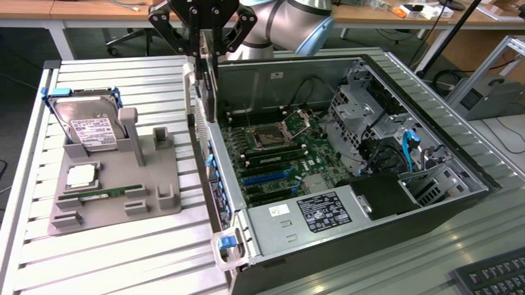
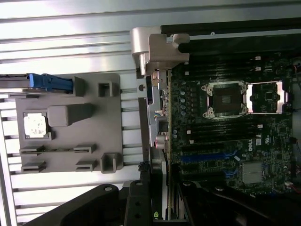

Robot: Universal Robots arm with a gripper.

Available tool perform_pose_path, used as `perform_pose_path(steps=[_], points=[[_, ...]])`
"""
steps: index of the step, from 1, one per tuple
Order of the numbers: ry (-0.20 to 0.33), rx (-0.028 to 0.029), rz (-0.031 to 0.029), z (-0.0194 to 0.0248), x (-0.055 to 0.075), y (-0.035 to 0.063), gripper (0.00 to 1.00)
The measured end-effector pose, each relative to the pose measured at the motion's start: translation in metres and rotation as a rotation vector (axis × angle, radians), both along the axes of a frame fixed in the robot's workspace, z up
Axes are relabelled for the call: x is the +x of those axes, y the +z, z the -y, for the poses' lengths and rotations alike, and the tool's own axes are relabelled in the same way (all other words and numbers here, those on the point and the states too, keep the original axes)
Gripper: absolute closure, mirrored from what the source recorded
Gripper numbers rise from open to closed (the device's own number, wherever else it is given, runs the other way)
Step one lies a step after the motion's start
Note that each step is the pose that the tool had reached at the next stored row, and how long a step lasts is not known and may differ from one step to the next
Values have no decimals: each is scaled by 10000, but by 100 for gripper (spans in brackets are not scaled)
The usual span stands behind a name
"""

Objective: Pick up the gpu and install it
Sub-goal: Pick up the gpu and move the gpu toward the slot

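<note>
Ribbed metal table [image 1: 123, 80], exterior view: grey parts tray [image 1: 152, 172] on the exterior view's left, open PC case [image 1: 279, 74] on its right. The gripper [image 1: 206, 46] is clamped on the top edge of the gpu [image 1: 210, 86]. The card hangs upright in the air, over the case wall nearest the tray, not over the board. Risk: its lower edge snags that wall going down.

Wrist view: card edge-on, beside the motherboard [image 2: 225, 132] and offset from the blue slots [image 2: 207, 157]. Risk: a misaligned connector jams, or the narrow grip lets the card pivot.
</note>
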State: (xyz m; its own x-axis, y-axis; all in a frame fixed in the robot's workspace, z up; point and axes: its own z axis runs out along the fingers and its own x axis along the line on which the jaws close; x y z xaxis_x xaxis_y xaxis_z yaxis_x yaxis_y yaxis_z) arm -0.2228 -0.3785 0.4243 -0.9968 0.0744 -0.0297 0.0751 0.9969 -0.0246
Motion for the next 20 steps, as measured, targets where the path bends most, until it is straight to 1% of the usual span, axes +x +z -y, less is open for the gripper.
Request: perform_pose_path(steps=[20], points=[[0, 0, 0, 0, 60, 0, 73]])
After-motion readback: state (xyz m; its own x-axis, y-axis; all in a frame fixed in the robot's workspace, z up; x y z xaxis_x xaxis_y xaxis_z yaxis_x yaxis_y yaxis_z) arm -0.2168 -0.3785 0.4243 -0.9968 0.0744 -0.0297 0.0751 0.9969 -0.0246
